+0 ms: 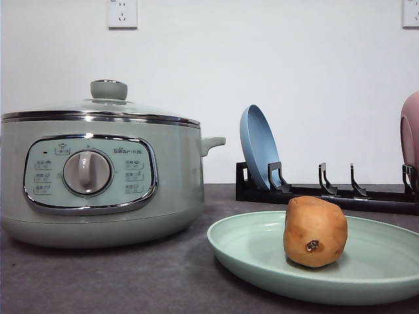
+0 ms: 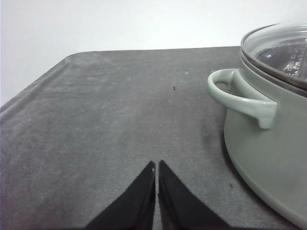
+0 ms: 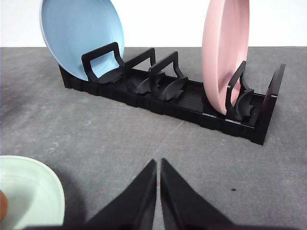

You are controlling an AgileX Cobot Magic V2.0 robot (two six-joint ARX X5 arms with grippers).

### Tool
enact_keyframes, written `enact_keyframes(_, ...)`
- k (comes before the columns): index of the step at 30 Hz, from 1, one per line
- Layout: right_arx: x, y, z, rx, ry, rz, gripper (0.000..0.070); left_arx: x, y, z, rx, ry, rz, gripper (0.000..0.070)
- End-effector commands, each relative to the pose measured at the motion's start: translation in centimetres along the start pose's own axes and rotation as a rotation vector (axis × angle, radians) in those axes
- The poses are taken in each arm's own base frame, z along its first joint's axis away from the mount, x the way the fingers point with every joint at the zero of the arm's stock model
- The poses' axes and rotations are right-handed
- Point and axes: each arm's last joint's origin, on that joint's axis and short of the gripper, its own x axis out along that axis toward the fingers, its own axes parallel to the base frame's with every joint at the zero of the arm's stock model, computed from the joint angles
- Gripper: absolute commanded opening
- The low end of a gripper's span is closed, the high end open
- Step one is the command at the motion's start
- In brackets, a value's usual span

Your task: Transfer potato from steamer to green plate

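Now you've got the potato (image 1: 315,231) sitting on the green plate (image 1: 249,252), plate edge cut off, right of the lidded steamer (image 1: 98,180). Left gripper (image 2: 157,165) & right gripper (image 3: 158,163) jaws pressed together, empty.

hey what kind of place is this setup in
Probably a mock kitchen counter: an electric steamer with its lid on, a dish rack holding plates, and a potato on a green plate.

Bright even indoor light, soft shadow under the steamer (image 1: 98,176), highlights along its chrome rim, glass lid glare in the left wrist view, slight softness throughout, white wall washed out
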Motion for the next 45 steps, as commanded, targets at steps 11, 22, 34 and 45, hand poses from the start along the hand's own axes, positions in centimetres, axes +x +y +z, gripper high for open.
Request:
enact_keyframes(11, 0.03, -0.01, -0.05, 0.014, -0.007, 0.001, 0.0000, 0.17, -0.03, -0.68, -0.001, 0.025, 0.002, 0.0001)
enact_keyframes(22, 0.03, -0.01, -0.05, 0.014, -0.007, 0.001, 0.0000, 0.17, -0.03, -0.68, -0.001, 0.025, 0.002, 0.0001)
enact_keyframes(34, 0.03, -0.01, -0.05, 0.014, -0.007, 0.001, 0.0000, 0.17, -0.03, -0.68, -0.001, 0.025, 0.002, 0.0001)
enact_keyframes(45, 0.03, -0.01, -0.05, 0.014, -0.007, 0.001, 0.0000, 0.17, -0.03, -0.68, -0.001, 0.025, 0.002, 0.0001)
